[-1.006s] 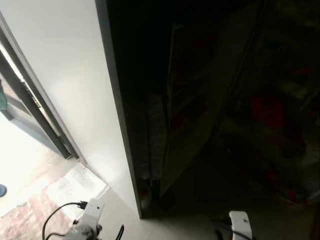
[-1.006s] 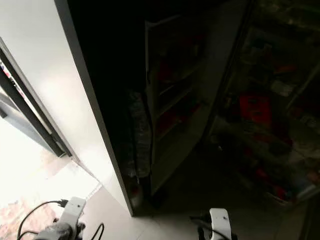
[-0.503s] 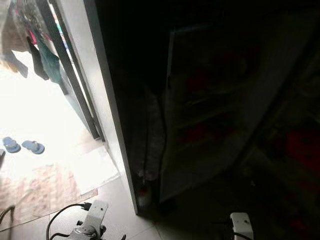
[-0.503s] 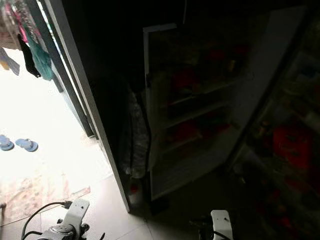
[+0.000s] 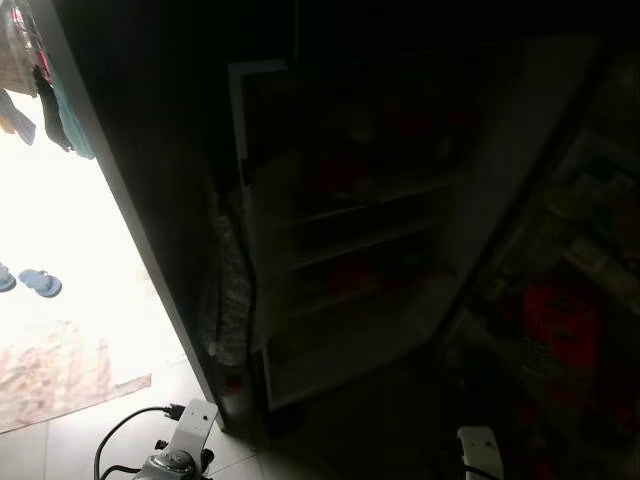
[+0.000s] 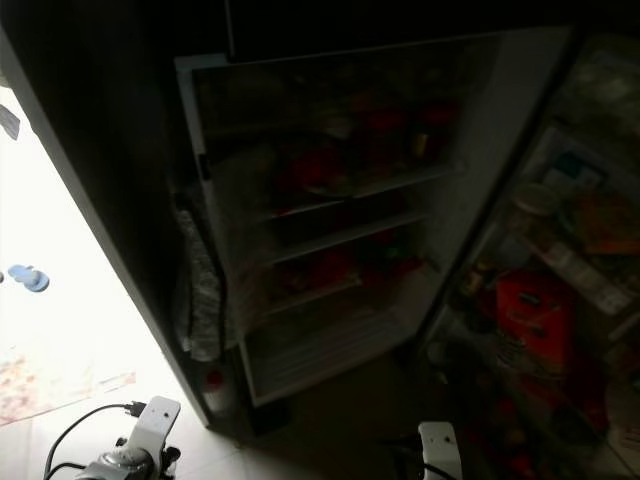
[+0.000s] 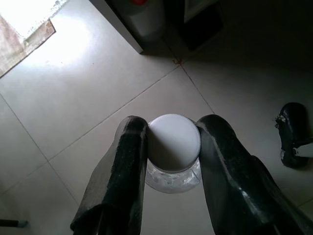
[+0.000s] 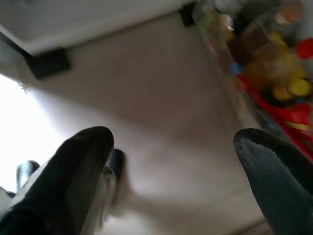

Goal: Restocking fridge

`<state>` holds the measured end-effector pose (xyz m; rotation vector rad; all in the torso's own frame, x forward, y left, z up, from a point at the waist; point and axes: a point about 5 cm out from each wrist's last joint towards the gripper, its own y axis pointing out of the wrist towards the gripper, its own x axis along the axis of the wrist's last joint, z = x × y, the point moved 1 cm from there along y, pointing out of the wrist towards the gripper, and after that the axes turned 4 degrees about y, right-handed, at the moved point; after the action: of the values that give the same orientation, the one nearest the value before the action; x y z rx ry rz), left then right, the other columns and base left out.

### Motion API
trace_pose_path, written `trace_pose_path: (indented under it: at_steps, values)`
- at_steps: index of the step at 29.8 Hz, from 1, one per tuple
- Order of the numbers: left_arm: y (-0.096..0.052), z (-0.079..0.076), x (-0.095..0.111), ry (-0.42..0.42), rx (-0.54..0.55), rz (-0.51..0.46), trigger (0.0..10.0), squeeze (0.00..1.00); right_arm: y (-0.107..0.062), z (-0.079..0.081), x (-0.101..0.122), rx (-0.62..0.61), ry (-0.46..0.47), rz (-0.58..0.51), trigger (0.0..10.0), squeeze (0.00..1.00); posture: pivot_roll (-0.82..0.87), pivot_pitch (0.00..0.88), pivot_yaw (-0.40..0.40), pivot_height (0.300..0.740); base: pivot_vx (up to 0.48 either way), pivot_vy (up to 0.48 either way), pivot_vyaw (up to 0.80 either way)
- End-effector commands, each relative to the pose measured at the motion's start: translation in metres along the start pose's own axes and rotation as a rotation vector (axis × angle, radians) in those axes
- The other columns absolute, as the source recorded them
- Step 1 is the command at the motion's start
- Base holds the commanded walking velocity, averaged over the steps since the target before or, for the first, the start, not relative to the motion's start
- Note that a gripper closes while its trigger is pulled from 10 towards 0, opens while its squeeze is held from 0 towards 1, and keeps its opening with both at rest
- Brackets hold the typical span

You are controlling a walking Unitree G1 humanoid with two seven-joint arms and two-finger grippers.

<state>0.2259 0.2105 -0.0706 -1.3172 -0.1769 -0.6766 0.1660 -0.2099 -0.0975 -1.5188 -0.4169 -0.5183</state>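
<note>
- Dim kitchen space takes up most of both eye views, with an open fridge (image 6: 330,220) at centre, its white frame and shelves faintly visible.
- Red items and a small can sit on the fridge's shelves (image 6: 350,190), too dark to identify.
- At the right of the eye views stands the open fridge door (image 6: 560,280), its racks packed with goods, among them a red carton (image 6: 535,320).
- Bright daylight pours through a doorway (image 5: 60,260) at the left of the frame, washing out the floor there.
- A blue slipper (image 5: 40,283) lies in that light at the left edge, and clothes (image 5: 45,80) hang at the upper left.
- A patterned mat (image 5: 60,375) lies at the lower left, just inside the doorway.
- A crumpled pale bag (image 6: 200,290) hangs or leans beside the fridge's left wall.
- Pale floor tiles (image 7: 73,98) with thin grout lines show beneath the left gripper.
- The left gripper (image 7: 171,147) is low at the bottom left of the eye views, clenched on a clear jar (image 7: 173,174) with a white ribbed lid (image 7: 173,142); both fingers press the lid's sides.
- The jar hangs above the tiles, near the fridge's bottom corner.
- The right gripper (image 8: 176,166) is at the bottom centre-right of the eye views, its fingers (image 8: 78,166) spread wide and holding nothing.
- Beyond it lie the tiles and the colourful goods of the door racks (image 8: 274,73).
</note>
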Motion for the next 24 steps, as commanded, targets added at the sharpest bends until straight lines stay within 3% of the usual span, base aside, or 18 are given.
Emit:
trace_pose_path:
  at_steps: [1,5,24]
  values:
    - [-0.0007,0.0030,-0.0090,0.014,0.005,0.030,10.0,0.00,0.0008,0.0043,0.0006,0.011,-0.003,-0.001,10.0,0.00,-0.14,0.002,-0.031,0.740,0.000,-0.409,0.77]
    - [-0.0006,0.0030,-0.0082,0.007,0.010,0.027,10.0,0.00,0.0013,0.0047,0.0027,0.013,0.020,-0.005,10.0,0.00,-0.14,0.008,-0.034,0.740,0.000,-0.356,0.40]
    - [-0.0005,0.0029,-0.0057,-0.020,0.019,0.011,10.0,0.00,0.0019,0.0063,0.0043,0.033,0.023,0.000,10.0,0.00,-0.14,0.022,-0.040,0.740,0.000,0.000,0.00]
